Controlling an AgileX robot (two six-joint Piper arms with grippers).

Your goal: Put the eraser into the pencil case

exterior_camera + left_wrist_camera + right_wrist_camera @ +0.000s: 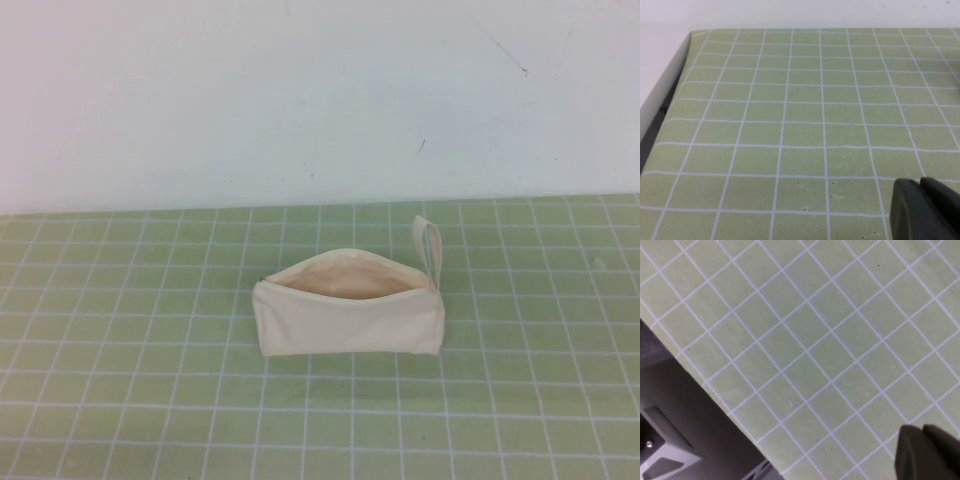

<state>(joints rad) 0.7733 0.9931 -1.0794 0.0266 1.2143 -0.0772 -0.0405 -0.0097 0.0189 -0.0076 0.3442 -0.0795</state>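
The cream-white pencil case (348,312) lies in the middle of the green grid mat in the high view, its zip open and beige lining showing, its loop strap (430,246) at the right end. The eraser is not in view in any frame. Neither arm shows in the high view. My left gripper (921,186) is shut and empty over bare mat in the left wrist view. My right gripper (923,432) is shut and empty over bare mat near the mat's edge in the right wrist view.
The green grid mat (130,330) covers the table up to a white back wall (300,90). In the left wrist view a white border (665,85) runs along the mat's side. In the right wrist view dark floor and equipment (675,425) lie beyond the mat's edge.
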